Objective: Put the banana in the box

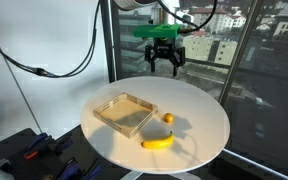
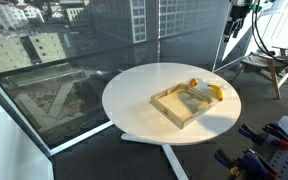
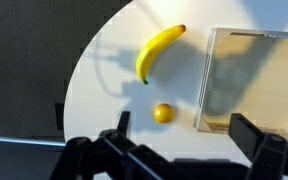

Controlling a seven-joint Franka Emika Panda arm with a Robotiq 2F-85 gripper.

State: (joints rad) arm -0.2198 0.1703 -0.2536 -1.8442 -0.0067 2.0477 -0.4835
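Observation:
The yellow banana (image 1: 159, 142) lies on the round white table (image 1: 199, 115), near its front edge, beside the tan box (image 1: 124, 112). It also shows in the wrist view (image 3: 156, 52) and in an exterior view (image 2: 216, 92). The box shows empty in the wrist view (image 3: 206, 80) and in an exterior view (image 2: 174, 110). My gripper (image 1: 165, 62) hangs high above the table's far side, open and empty. In the wrist view its fingers (image 3: 189, 133) frame the bottom, spread apart.
A small round orange fruit (image 1: 168, 118) sits near banana and box, and shows in the wrist view (image 3: 163, 113). Large windows stand behind the table. Tools lie at the edge of a work surface. A wooden chair (image 2: 264, 68) stands at the side.

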